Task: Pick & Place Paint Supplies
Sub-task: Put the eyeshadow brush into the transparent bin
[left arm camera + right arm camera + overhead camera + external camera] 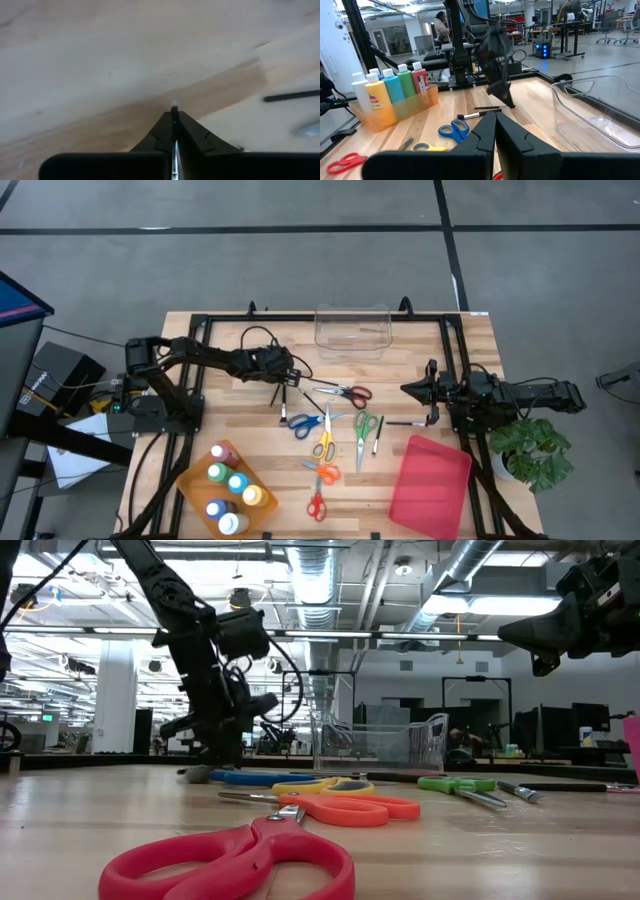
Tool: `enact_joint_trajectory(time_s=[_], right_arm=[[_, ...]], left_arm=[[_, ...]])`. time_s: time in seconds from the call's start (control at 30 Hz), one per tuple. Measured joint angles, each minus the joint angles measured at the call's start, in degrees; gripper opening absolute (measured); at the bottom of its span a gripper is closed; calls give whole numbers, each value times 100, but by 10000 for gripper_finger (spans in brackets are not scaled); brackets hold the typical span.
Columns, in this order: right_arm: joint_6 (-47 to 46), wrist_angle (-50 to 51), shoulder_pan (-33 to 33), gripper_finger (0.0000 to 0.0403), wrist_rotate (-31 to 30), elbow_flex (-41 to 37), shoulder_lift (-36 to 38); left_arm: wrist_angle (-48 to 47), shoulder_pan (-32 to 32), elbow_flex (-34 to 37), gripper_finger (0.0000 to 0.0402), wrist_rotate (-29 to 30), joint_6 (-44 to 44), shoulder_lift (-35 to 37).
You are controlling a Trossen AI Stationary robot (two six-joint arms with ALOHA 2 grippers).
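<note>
Two dark arms work over the wooden table (pixel 200 435). Far left, near the front edge, an orange tray (pixel 200 480) holds the small paint bottles (pixel 232 488), standing upright together. Beyond it, the left gripper (pixel 284 387) reaches toward the table's middle with its fingers pressed together on a thin dark brush (pixel 283 406); the left wrist view shows the brush's metal shaft pinched between the closed pads and its tip poking out just above the wood. Just right of that lie red-handled scissors (pixel 348 392), and nearer the front blue scissors (pixel 308 424), yellow scissors (pixel 324 442), orange scissors (pixel 324 472) and another red pair (pixel 316 506), spread flat in a loose cluster. Green scissors (pixel 364 428) lie beside them, with a second brush (pixel 378 434) alongside. At the far edge, behind the cluster, stands a clear plastic bin (pixel 352 330). Right of the green scissors another brush (pixel 404 422) lies on the wood, and a red lid (pixel 432 482) rests flat near the front right corner. The right gripper (pixel 410 389) hangs above the table's right side, fingers together and holding nothing. A potted plant (pixel 534 448) sits off the table's right edge
</note>
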State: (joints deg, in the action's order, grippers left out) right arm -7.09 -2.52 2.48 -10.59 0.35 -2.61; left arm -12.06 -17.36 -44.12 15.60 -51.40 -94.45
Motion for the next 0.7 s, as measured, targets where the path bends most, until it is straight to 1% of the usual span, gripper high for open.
enact_joint_trajectory(time_s=[0.13, 0.27, 0.57, 0.7], right_arm=[[0, 6, 0, 9, 1, 1, -1], [0, 6, 0, 9, 2, -1, -1], [0, 4, -2, 8, 2, -1, 0], [0, 6, -2, 8, 4, 0, -2]], left_arm=[[102, 105, -2, 3, 96, 188, 273], [118, 185, -2, 3, 366, 239, 768], [926, 633, -11, 3, 373, 890, 2000], [1092, 921, -19, 3, 341, 921, 2379]])
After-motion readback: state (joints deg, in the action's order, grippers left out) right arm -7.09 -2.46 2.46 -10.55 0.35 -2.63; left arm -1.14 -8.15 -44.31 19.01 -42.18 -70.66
